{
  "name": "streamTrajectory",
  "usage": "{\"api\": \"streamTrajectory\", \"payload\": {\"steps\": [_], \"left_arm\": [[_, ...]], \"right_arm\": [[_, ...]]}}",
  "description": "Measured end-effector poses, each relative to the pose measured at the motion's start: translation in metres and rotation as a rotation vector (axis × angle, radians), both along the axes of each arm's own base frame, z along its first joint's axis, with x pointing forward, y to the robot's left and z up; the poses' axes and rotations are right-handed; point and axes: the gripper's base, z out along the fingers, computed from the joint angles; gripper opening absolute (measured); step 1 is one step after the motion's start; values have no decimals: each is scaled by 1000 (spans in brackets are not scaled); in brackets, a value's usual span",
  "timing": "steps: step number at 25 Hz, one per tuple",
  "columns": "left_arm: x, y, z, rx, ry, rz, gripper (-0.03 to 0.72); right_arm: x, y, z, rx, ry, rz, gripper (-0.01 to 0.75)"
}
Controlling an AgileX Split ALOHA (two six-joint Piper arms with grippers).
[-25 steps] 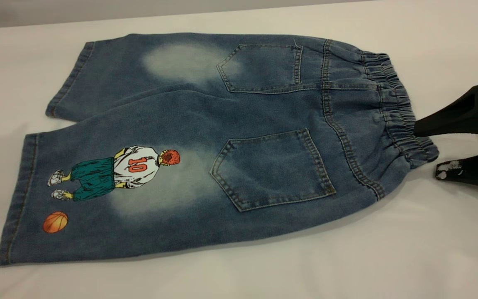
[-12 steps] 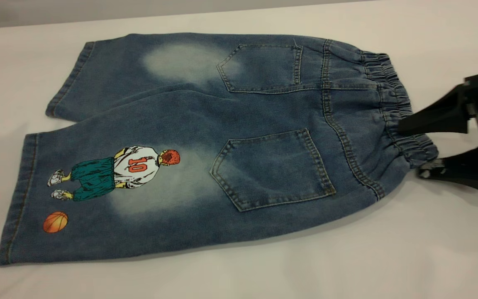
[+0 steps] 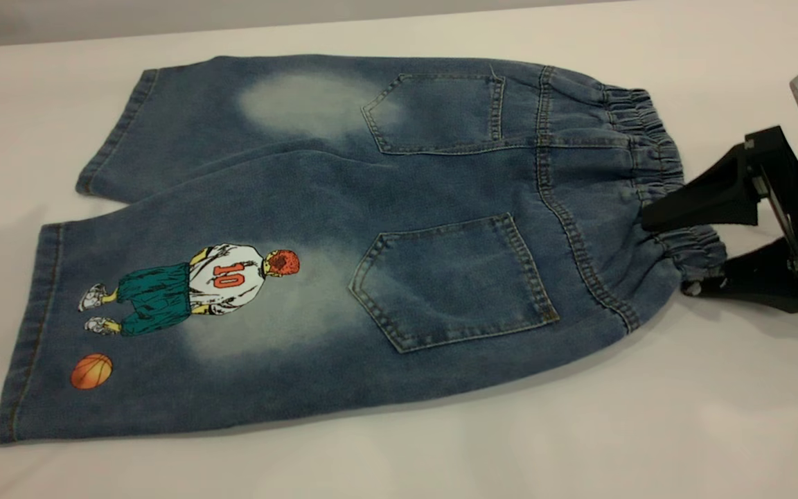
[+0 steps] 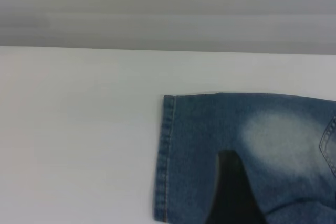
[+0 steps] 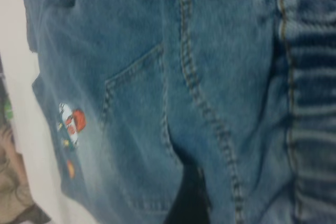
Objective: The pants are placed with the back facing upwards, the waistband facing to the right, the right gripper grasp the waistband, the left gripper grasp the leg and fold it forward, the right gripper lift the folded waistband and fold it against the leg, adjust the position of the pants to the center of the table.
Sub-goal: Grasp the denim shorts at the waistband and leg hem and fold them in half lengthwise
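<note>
1. Right gripper (image 3: pixel 669 253) spread, one finger above the waistband (image 3: pixel 655 180), one below.
2. Pants (image 3: pixel 343 242) flat on table (image 3: pixel 648 416), ahead of it.
3. Push deeper, then pinch the whole band.
4. Left gripper unseen.

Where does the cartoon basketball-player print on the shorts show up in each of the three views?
Exterior view: player print at lower left, on the near leg.
Left wrist view: not in it; only the plain leg's hem shows.
Right wrist view: small print at the left edge.
Shared landmark: back pocket beside the print.
</note>
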Motion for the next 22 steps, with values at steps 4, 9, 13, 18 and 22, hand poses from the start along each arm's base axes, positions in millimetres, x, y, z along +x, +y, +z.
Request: {"api": "streamTrajectory", "payload": {"steps": [4, 9, 13, 18, 22], "left_arm": [[0, 0, 0, 0, 6, -1, 419], [0, 0, -1, 0, 7, -1, 419], [0, 0, -1, 0, 8, -1, 419], [-2, 0, -2, -1, 33, -6, 419], [-3, -1, -4, -1, 56, -10, 419]], "right_arm": [[4, -4, -2, -47, 3, -5, 506], [4, -5, -5, -72, 15, -6, 315], [4, -3, -1, -28, -3, -3, 115], [7, 0, 9, 34, -53, 3, 45], [10, -1, 19, 12, -87, 6, 45]]}}
